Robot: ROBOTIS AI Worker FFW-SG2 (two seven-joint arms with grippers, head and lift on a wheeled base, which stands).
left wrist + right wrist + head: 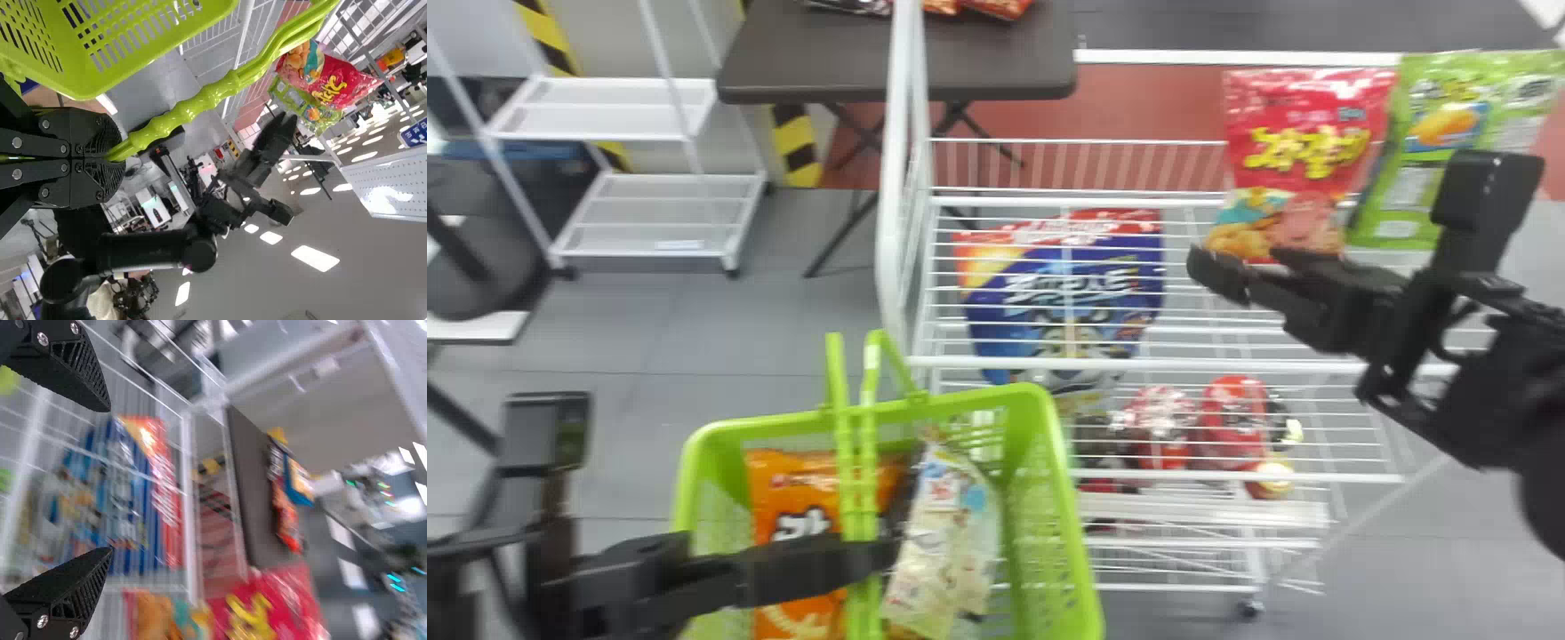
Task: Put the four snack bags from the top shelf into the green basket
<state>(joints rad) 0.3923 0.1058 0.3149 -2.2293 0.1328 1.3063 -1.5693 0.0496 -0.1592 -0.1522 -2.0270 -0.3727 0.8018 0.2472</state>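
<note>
My left gripper (871, 564) holds the handle (858, 498) of the green basket (1054, 498); in the left wrist view the left gripper (120, 152) is shut on that handle (200, 103). An orange bag (796, 498) and a pale patterned bag (943, 542) lie in the basket. On the top shelf's right part stand a red snack bag (1303, 151) and a green one (1432, 160). My right gripper (1249, 267) is over the shelf, just in front of the red bag; in the right wrist view the right gripper (100, 480) stands open with nothing between its fingers.
A blue bag (1063, 302) shows through the wires of the white rack (1174, 364), on a lower level, with red items (1232, 422) nearer. The rack's white post (894, 178) rises behind the basket. A dark table (809, 53) stands beyond.
</note>
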